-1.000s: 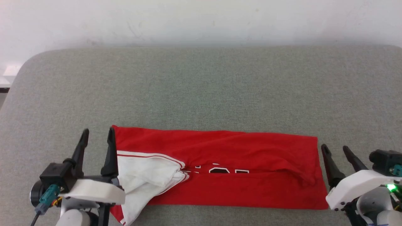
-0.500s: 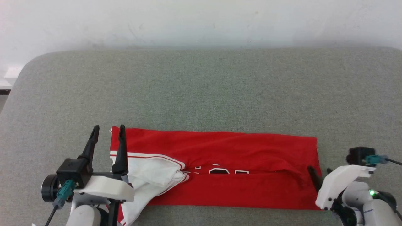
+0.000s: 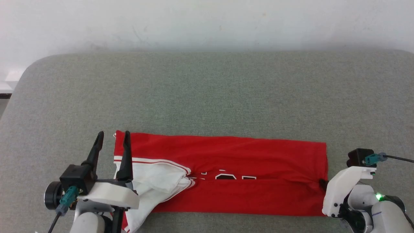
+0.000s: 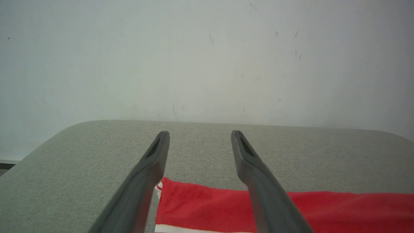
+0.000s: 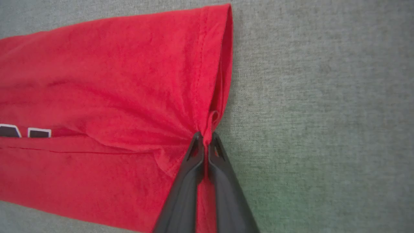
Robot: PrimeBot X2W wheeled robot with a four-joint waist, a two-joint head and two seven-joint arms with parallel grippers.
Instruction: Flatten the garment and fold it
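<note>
Clamping the garment: right pincer.

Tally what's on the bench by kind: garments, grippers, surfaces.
Garments: 1, the red and white garment
Grippers: 2, left gripper open, right gripper shut on the garment's edge
Surfaces: 1, grey padded table
Total: 4

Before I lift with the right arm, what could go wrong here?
1. The right end effector pinches a small bunch at the edge of the shirt; it may slip out or catch one layer.
2. The left end effector is open over the opposite corner, so a one-sided pull could drag the shirt askew.
3. The white sleeve lies crumpled; folding now may trap wrinkles.
</note>
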